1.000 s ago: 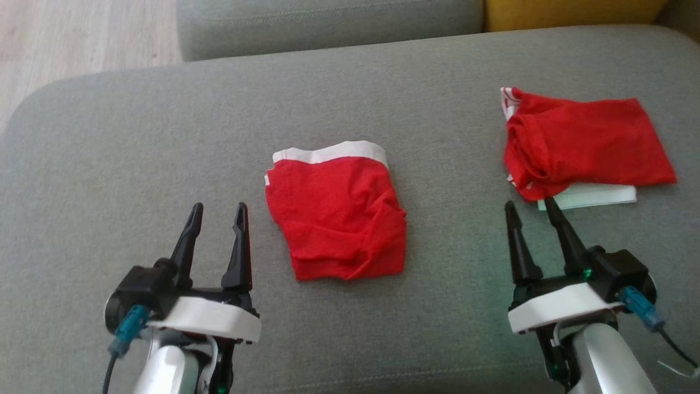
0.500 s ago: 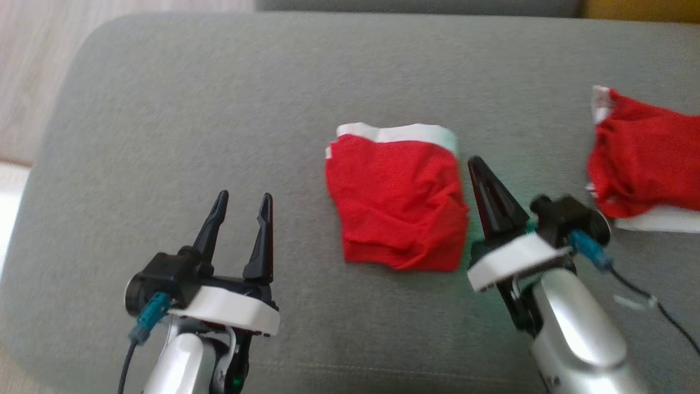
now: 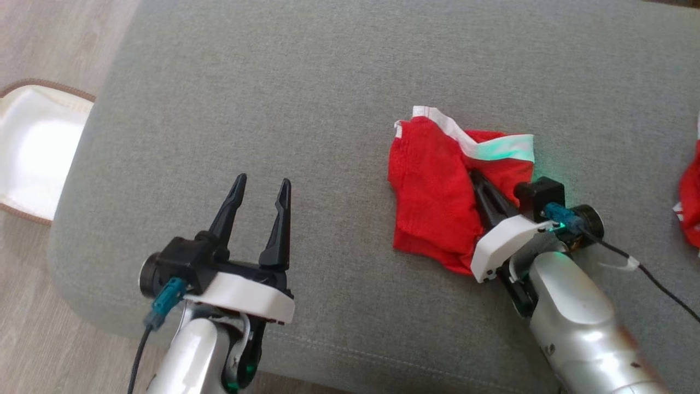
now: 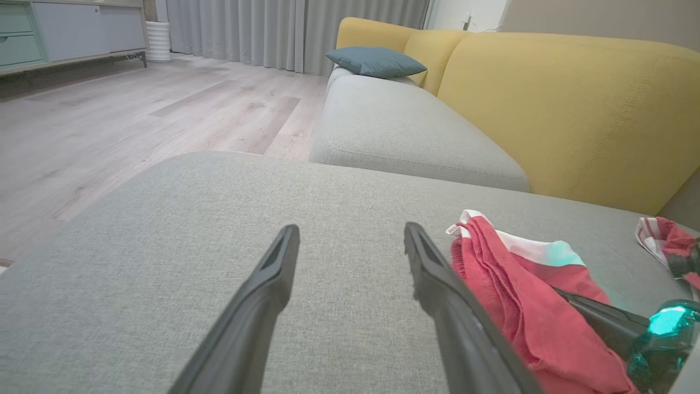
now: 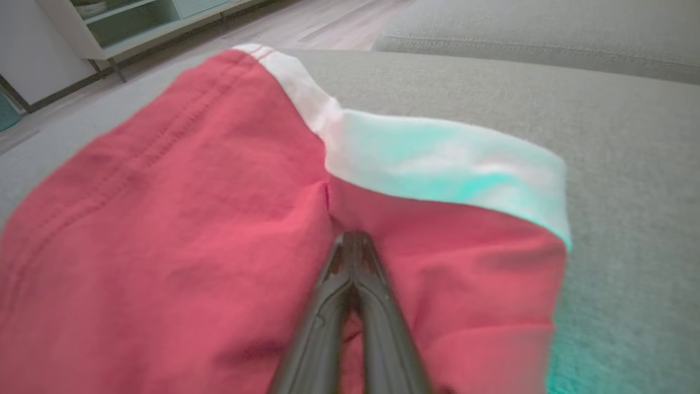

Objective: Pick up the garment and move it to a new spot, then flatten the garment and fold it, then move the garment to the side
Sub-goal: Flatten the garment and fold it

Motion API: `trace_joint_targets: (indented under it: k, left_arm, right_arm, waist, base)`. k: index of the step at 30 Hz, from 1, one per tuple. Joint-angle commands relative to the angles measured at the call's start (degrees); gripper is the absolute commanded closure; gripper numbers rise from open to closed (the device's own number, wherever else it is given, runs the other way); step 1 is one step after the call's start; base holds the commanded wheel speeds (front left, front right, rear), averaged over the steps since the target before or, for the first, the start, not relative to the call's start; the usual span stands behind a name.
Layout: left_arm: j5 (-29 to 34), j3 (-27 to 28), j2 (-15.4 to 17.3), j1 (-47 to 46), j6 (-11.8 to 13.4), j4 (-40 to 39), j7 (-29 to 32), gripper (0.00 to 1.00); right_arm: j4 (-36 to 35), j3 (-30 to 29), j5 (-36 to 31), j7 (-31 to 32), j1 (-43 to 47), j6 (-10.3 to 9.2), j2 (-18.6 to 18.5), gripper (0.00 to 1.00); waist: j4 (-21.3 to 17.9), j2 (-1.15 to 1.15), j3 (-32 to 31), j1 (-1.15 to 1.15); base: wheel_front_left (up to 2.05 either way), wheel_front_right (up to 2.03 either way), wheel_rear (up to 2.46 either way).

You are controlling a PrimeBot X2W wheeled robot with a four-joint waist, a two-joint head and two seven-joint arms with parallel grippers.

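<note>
Plainly, the right gripper (image 3: 474,176) is clamped on the red garment (image 3: 429,202). In the right wrist view its two fingers are pressed together, with a pinch of red cloth gathered at their tips just below the white waistband (image 5: 437,158).

The garment is found on the grey cushion (image 3: 306,98), toward its right half, rumpled, with the waistband on the far side, lifted and bent into a peak. The grip is taken from the garment's right-hand side. The fingers are laid across the cloth pointing away and slightly leftward, so most of the fabric is left spread to the left of the pinch.

The left gripper (image 3: 262,181) is held with its fingers spread apart and nothing between them, hovering over bare cushion. From it the garment lies to the right, near but not touching, as is confirmed in the left wrist view, where the red cloth is seen just beyond the right-hand finger.

The right arm is therefore judged the one placed to lift and carry the garment to a new spot. Since the cloth is held off-centre, the unpinched left portion can be expected to hang or drag.

A second red garment (image 3: 690,197) is glimpsed at the far right edge, well apart.
</note>
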Motion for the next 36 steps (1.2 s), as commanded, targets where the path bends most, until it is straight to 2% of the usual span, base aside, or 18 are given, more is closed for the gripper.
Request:
trace_joint_targets:
  k: [1,6,12,15,24,31,32,34,35,36]
  left_arm:
    - [0.1,1.9,0.2,-1.3,0.2,-1.5,-0.7,0.0]
    - [-0.2,2.2,0.2,-1.3,0.4,-1.5,-0.7,0.0]
    - [-0.2,2.6,0.2,-0.3,0.5,-1.5,-0.7,0.0]
    - [-0.1,3.3,0.2,0.4,0.5,-1.9,-0.7,0.0]
    - [-0.2,6.1,0.2,2.6,0.4,-3.5,-0.7,0.0]
    - [-0.2,7.5,0.2,3.5,0.6,-4.2,-0.7,0.0]
    - [-0.3,7.6,0.2,3.6,0.6,-4.2,-0.7,0.0]
    - [-0.3,8.0,0.2,3.7,0.6,-4.2,-0.7,0.0]
    - [-0.3,8.1,0.2,3.8,0.6,-4.2,-0.7,0.0]
    - [-0.3,8.1,0.2,3.8,0.6,-4.2,-0.7,0.0]
  right_arm:
    - [-0.2,1.4,0.0,0.1,-1.2,0.21,0.5,1.0]
    - [-1.7,4.0,2.4,-1.5,-2.3,0.21,0.5,1.0]
    - [-9.6,8.4,7.1,-1.9,-1.3,0.21,0.5,1.0]
    - [-13.4,8.7,8.5,-2.0,0.2,0.21,0.5,1.0]
    - [-19.3,2.1,4.7,-2.0,7.3,0.21,0.5,1.0]
    - [-23.2,-5.4,1.7,-2.0,13.1,0.21,0.5,1.0]
    - [-24.0,-6.5,1.7,-2.0,13.8,0.21,0.5,0.96]
    - [-25.5,-8.0,1.4,-2.0,15.1,0.21,0.5,0.55]
    - [-26.2,-8.6,1.2,-2.0,15.8,0.21,0.5,0.0]
    - [-26.2,-8.6,1.2,-2.0,15.8,0.21,0.5,0.0]
  waist:
    - [0.1,0.0,-0.2,0.0]
    - [-0.5,0.0,-1.5,0.0]
    - [-2.0,0.0,-3.8,0.0]
    - [-3.4,0.0,-5.1,0.0]
    - [-8.9,0.0,-10.8,0.0]
    - [-13.0,0.0,-13.0,0.0]
    - [-13.5,0.0,-13.2,0.0]
    - [-14.6,0.0,-13.5,0.0]
    - [-15.0,0.0,-13.7,0.0]
    - [-15.0,0.0,-13.7,0.0]
  base:
    - [0.0,0.0,0.0]
    - [0.0,0.0,0.0]
    - [0.0,0.0,0.0]
    - [0.0,0.0,0.0]
    - [0.0,0.0,0.0]
    - [0.0,0.0,0.0]
    - [0.0,0.0,0.0]
    - [0.0,0.0,0.0]
    - [0.0,0.0,0.0]
    - [0.0,0.0,0.0]
